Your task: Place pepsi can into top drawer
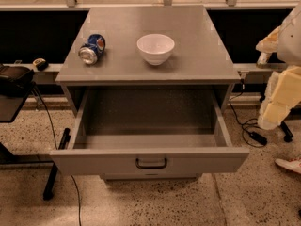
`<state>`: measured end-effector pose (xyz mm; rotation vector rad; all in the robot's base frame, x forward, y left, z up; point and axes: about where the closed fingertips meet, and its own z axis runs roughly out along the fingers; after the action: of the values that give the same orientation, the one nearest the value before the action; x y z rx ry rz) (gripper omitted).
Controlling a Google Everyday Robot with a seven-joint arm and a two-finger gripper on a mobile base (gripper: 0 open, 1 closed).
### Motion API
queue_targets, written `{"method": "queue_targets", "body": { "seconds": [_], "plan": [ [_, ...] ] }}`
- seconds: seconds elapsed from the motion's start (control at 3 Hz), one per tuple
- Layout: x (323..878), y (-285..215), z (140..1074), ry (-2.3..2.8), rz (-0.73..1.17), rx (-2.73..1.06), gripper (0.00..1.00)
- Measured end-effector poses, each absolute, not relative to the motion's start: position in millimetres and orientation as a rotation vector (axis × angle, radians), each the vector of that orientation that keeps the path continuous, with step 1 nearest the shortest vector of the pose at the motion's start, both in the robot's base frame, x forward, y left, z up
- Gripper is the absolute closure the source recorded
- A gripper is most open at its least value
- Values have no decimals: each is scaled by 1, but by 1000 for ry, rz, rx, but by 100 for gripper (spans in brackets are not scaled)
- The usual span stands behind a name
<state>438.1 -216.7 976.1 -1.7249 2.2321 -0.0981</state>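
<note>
The pepsi can (92, 49) lies on its side on the left part of the grey cabinet top (197, 60), silver end towards me. The top drawer (149, 160) is pulled wide open below the top, and its grey inside is bare. Its front panel has a small dark handle (151, 163) at the centre. My arm stands at the right edge of the view, to the right of the cabinet. My gripper (266, 45) is there, well higher than the cabinet top and far from the can.
A white bowl (155, 48) stands in the middle of the cabinet top, right of the can. A black stand with cables (14, 86) is at the left. More cables (249, 126) lie on the speckled floor at the right.
</note>
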Motion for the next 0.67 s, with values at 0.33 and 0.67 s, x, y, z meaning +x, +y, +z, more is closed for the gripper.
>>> {"method": "queue_targets", "body": {
  "seconds": [0.33, 0.67],
  "plan": [
    [438, -217, 976, 2232, -98, -1725, 0],
    [464, -193, 973, 2230, -106, -1750, 0]
  ]
}}
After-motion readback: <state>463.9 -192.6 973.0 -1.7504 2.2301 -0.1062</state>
